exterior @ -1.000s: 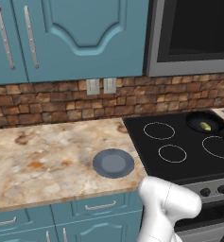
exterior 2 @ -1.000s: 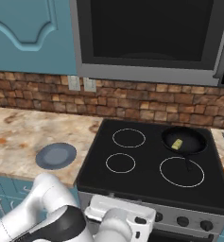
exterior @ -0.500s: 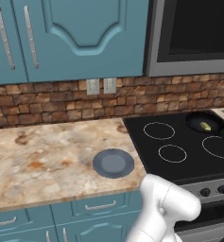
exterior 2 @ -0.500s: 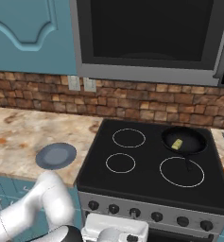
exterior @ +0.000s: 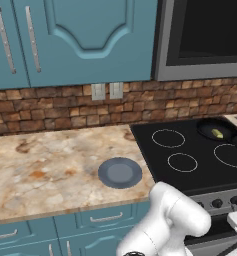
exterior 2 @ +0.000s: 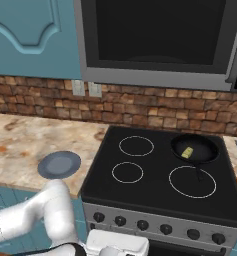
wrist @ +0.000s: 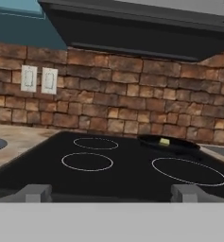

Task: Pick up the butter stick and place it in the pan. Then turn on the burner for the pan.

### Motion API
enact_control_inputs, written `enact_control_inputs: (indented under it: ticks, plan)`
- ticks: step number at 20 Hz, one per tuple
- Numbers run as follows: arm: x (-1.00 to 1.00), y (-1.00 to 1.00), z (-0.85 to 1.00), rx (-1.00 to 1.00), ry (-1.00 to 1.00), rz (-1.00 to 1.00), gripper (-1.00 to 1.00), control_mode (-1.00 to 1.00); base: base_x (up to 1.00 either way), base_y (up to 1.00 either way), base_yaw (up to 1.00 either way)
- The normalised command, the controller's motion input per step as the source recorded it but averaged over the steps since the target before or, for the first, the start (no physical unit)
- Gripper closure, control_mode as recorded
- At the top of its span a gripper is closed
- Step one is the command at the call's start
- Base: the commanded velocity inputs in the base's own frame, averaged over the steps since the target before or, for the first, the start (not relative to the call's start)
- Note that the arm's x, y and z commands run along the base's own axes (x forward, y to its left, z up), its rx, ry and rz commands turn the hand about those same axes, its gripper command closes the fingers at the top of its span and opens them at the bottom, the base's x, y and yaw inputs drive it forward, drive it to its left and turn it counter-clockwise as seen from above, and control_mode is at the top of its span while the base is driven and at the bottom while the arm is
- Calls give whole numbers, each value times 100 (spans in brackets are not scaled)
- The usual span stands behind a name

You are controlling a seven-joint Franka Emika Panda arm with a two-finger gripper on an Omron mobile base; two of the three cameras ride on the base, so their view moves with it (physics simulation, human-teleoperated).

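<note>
The gripper point(wrist: 111, 193) stands with its jaws wide apart and empty, low at the stove's point(exterior 2: 155, 197) front edge. The butter stick point(exterior 2: 188, 151), a small pale-yellow bar, lies inside the black pan point(exterior 2: 194, 148) on the stove's back right burner.

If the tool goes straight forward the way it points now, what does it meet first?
Probably the front edge of the stove, low and directly ahead of the open tool; beyond it lie the cooktop and brick wall. Depth is unclear.

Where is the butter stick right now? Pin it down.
The butter stick lies inside the pan, on the stove's back right burner in the right base view, just before the brick wall and behind the front right burner ring.
</note>
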Motion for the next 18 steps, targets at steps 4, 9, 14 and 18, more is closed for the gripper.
enact_control_inputs:
  ticks: [4, 9, 14, 18]
  plan:
    - [27, 0, -30, -3, -4, 1, -100, -100, 0, 0, 0]
    - [5, -5, -36, -1, -7, 0, -100, -100, 0, 0, 0]
    - [0, -15, -36, -1, -11, 0, -100, -100, 0, 0, 0]
    - [1, -21, -18, -3, -10, 2, -100, -100, 0, 0, 0]
